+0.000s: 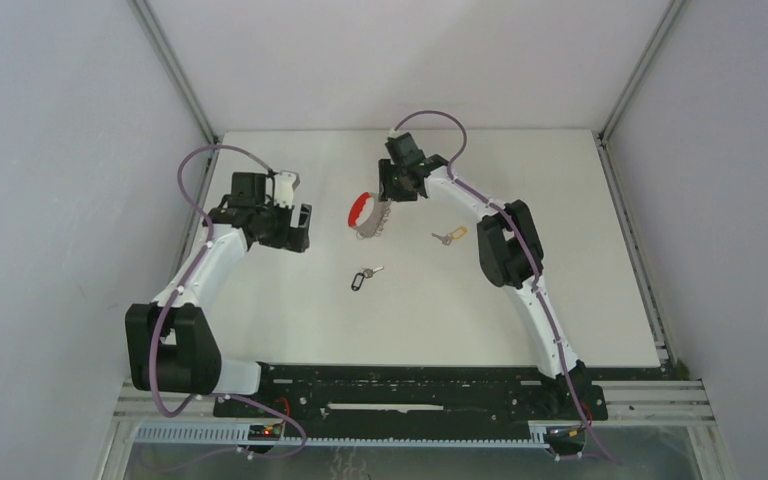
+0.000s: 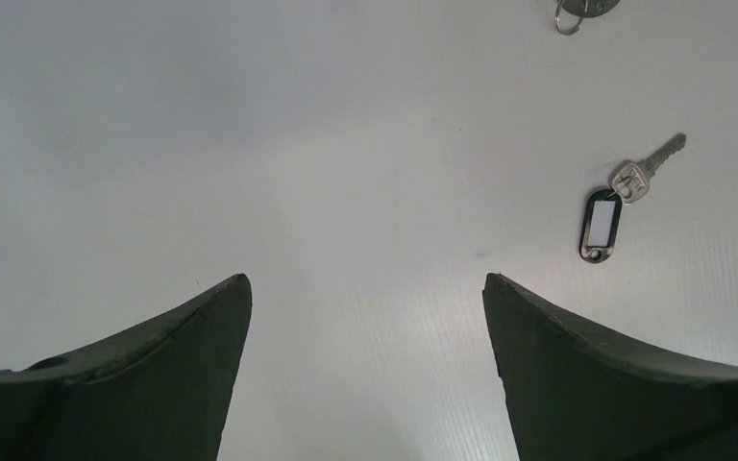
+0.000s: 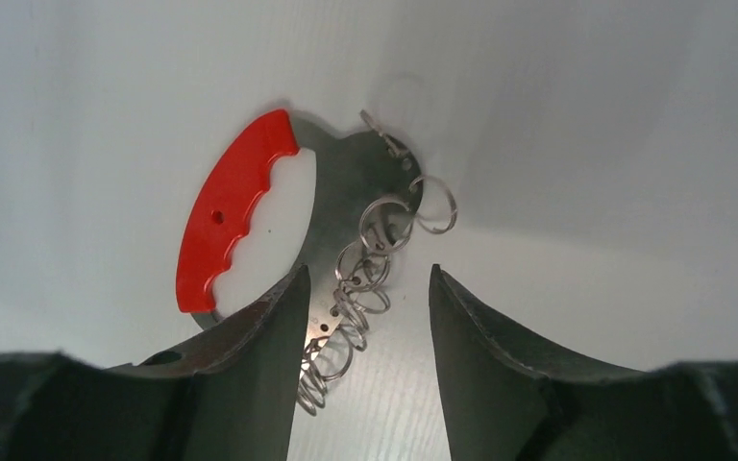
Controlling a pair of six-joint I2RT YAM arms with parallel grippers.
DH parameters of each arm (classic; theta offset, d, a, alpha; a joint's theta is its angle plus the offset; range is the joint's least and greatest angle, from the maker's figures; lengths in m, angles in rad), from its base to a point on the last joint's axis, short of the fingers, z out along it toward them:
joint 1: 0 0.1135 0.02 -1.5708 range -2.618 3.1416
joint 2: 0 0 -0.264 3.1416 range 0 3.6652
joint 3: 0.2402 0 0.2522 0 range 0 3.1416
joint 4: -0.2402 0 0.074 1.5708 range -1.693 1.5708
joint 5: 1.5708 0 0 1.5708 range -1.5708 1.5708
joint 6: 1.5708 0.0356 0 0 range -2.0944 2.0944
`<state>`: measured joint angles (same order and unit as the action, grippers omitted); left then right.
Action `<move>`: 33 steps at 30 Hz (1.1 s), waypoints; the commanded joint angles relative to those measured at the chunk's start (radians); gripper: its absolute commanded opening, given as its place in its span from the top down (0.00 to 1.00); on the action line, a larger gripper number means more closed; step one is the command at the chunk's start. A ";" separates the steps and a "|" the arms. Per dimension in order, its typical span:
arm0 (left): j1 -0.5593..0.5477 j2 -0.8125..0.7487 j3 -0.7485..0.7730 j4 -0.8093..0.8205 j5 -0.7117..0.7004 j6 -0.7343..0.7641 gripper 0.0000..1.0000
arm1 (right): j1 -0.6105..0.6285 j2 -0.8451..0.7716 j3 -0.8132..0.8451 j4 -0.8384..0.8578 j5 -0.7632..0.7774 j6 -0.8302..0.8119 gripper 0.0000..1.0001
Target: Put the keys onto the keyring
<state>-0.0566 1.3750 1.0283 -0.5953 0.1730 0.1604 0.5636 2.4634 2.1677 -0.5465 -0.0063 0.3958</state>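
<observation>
keyring (image 3: pixel 235 216) likely stiff, rings loose, slippery; take red band | right gripper (image 3: pixel 368 271) half-spread astride rings | left gripper (image 2: pixel 366 279) spread, empty

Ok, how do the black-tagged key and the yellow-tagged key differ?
The black-tagged key has a black tag with a white insert; the yellow-tagged key has a yellow-orange tag. The black-tagged key lies closer to the near edge of the table; the yellow-tagged key lies farther back and to the right. In the top view the black-tagged key's blade points right, the yellow-tagged key's left. Both lie loose on the table, off the keyring.
</observation>
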 commanded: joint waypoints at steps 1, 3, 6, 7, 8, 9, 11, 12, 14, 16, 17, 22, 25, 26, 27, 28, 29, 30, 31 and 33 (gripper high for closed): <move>0.002 -0.031 0.074 -0.010 0.022 0.021 0.06 | 0.031 0.004 -0.004 -0.023 0.077 0.008 0.43; 0.002 -0.029 0.082 -0.019 0.018 0.021 0.06 | 0.042 0.003 -0.015 -0.020 0.078 0.011 0.43; 0.001 -0.029 0.093 -0.031 0.008 0.019 0.06 | 0.055 0.008 -0.014 -0.028 0.082 0.014 0.47; 0.003 -0.028 0.095 -0.032 0.004 0.019 0.07 | 0.058 0.010 -0.014 -0.031 0.085 0.015 0.49; 0.003 -0.028 0.097 -0.033 0.000 0.018 0.07 | 0.062 0.012 -0.014 -0.034 0.091 0.016 0.51; 0.002 -0.030 0.099 -0.036 -0.003 0.016 0.07 | 0.065 0.015 -0.015 -0.038 0.096 0.017 0.53; 0.003 -0.033 0.105 -0.044 -0.005 0.016 0.08 | 0.069 0.019 -0.017 -0.045 0.102 0.021 0.59; 0.002 -0.034 0.109 -0.049 -0.006 0.016 0.08 | 0.072 0.021 -0.019 -0.047 0.102 0.022 0.62; 0.002 -0.038 0.116 -0.059 -0.006 0.016 0.08 | 0.077 0.019 -0.031 -0.050 0.109 0.022 0.73; 0.003 -0.044 0.121 -0.069 -0.005 0.016 0.08 | 0.081 0.002 -0.060 -0.041 0.118 0.019 0.85; 0.002 -0.047 0.122 -0.073 -0.003 0.017 0.08 | 0.083 -0.013 -0.088 -0.029 0.120 0.017 0.91; 0.002 -0.057 0.131 -0.102 0.006 0.024 0.08 | 0.085 -0.152 -0.304 0.093 0.110 0.022 1.00; 0.000 -0.064 0.132 -0.114 0.015 0.028 0.08 | 0.088 -0.247 -0.456 0.165 0.087 0.043 1.00; 0.001 -0.066 0.130 -0.116 0.020 0.028 0.09 | 0.090 -0.279 -0.510 0.189 0.080 0.051 1.00; -0.002 -0.069 0.127 -0.118 0.027 0.028 0.09 | 0.095 -0.314 -0.567 0.215 0.069 0.057 1.00; -0.003 -0.072 0.124 -0.119 0.031 0.028 0.09 | 0.099 -0.342 -0.618 0.237 0.065 0.065 1.00; -0.006 -0.074 0.120 -0.119 0.035 0.027 0.09 | 0.105 -0.382 -0.669 0.256 0.059 0.074 1.00; -0.010 -0.074 0.118 -0.119 0.037 0.028 0.09 | 0.112 -0.406 -0.714 0.278 0.050 0.081 1.00; -0.015 -0.074 0.116 -0.121 0.038 0.028 0.09 | 0.121 -0.425 -0.750 0.297 0.047 0.088 1.00; -0.021 -0.072 0.116 -0.121 0.039 0.028 0.09 | 0.140 -0.442 -0.786 0.293 0.044 0.090 1.00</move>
<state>-0.0624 1.3350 1.1019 -0.7082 0.1818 0.1669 0.6575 2.0872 1.4616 -0.2958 0.0593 0.4522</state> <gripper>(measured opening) 0.908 0.007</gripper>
